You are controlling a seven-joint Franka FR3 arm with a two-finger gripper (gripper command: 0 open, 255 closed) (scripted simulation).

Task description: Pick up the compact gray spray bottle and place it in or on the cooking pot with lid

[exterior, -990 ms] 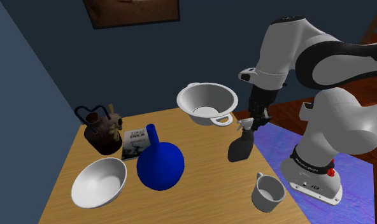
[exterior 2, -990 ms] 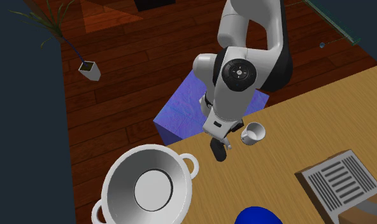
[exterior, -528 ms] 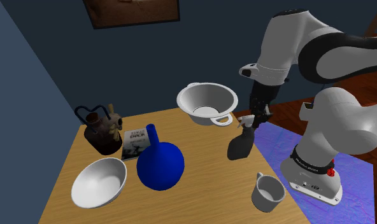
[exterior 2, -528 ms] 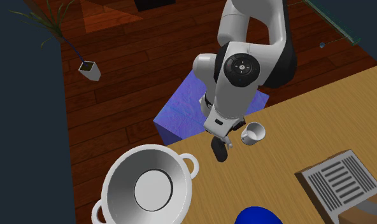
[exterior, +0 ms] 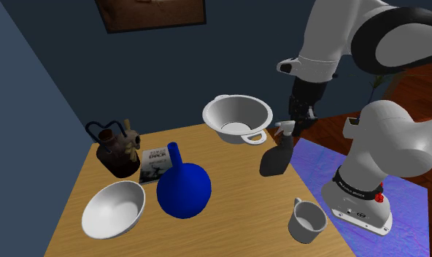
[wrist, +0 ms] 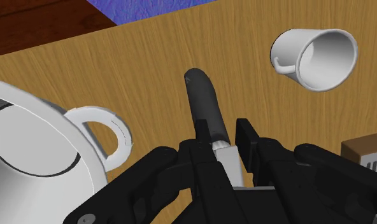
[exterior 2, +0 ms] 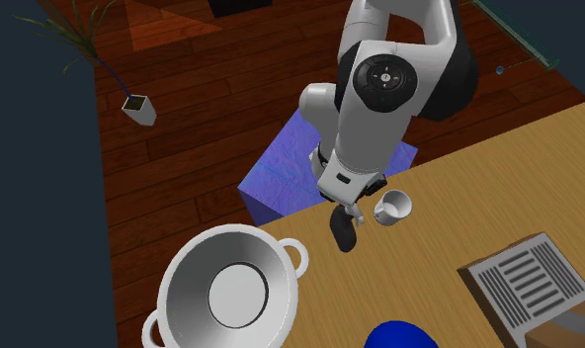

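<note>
Spray bottle (exterior: 276, 157) in tool (wrist: 224, 136) (near pot (exterior: 238, 117))

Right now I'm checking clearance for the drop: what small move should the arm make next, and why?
Probably lift a little higher. The gripper is shut on the spray bottle at its white head, and the dark body hangs low over the table, likely below the rim of the open pot close beside it. More height should let it pass over that rim.

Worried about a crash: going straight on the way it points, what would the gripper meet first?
Shut on the spray bottle, the gripper points down at bare table; the bottle's base would likely touch it first, though the gap is unclear.
</note>
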